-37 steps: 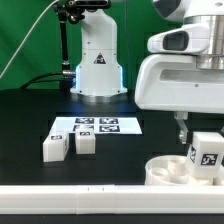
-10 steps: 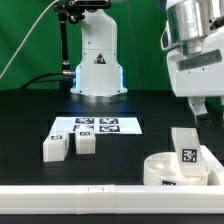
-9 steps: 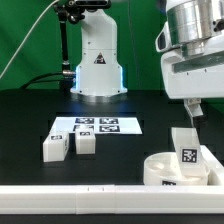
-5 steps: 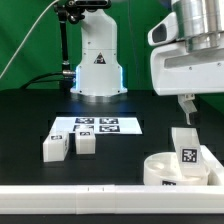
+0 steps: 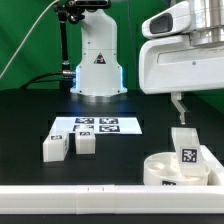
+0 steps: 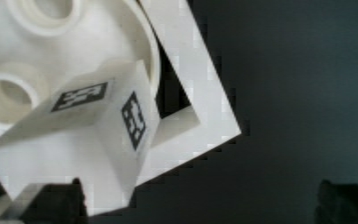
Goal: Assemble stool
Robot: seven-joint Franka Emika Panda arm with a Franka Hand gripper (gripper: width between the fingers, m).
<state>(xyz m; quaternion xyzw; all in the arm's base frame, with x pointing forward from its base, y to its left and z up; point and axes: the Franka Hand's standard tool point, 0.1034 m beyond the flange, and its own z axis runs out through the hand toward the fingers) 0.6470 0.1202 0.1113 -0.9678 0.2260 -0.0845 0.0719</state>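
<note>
Exterior view: hovering the gripper [image 5: 179, 108] over a leg [image 5: 185, 150] standing upright in the seat [image 5: 158, 172], at the exterior view's right. Wrist view: gaping wide, gripping nothing. Judging this leg not yet fully seated; next, going back down to it.

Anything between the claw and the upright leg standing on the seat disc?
Nothing visible. The claw hangs open just above the upright white blocky plastic leg, which stands on the round white plastic seat disc. Only open air lies between claw and leg.
</note>
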